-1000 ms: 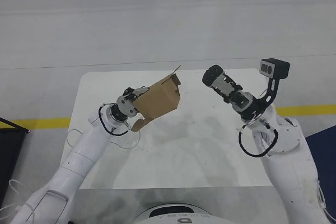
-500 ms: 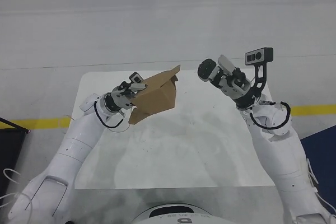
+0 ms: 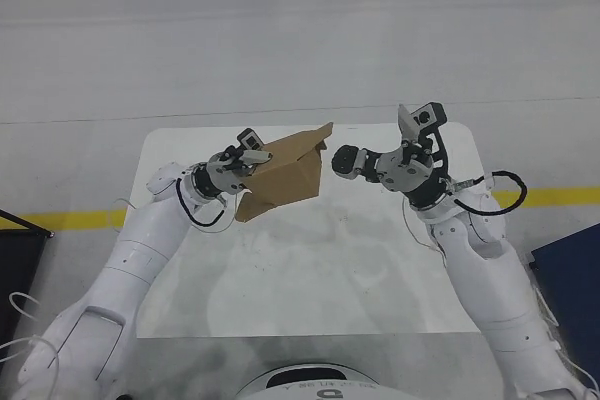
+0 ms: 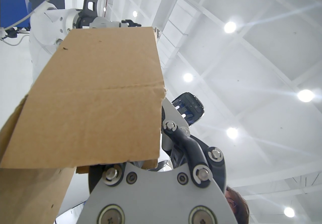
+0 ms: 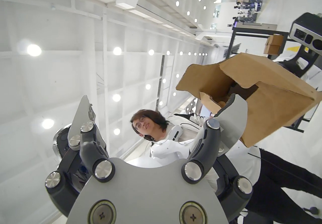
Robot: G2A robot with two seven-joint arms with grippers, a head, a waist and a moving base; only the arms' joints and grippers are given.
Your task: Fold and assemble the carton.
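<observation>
The left gripper (image 3: 248, 152) is clamped on the brown carton (image 3: 285, 172) from its 9 o'clock side, a panel edge pinched between the fingers; the carton is held tilted above the white table (image 3: 380, 290), toward the table's 12 o'clock edge in the top view. The right gripper (image 5: 161, 109) is spread wide and holds nothing; it sits just beside the carton at 3 o'clock, one fingertip (image 5: 235, 109) before the open flapped end; whether they touch is unclear.
</observation>
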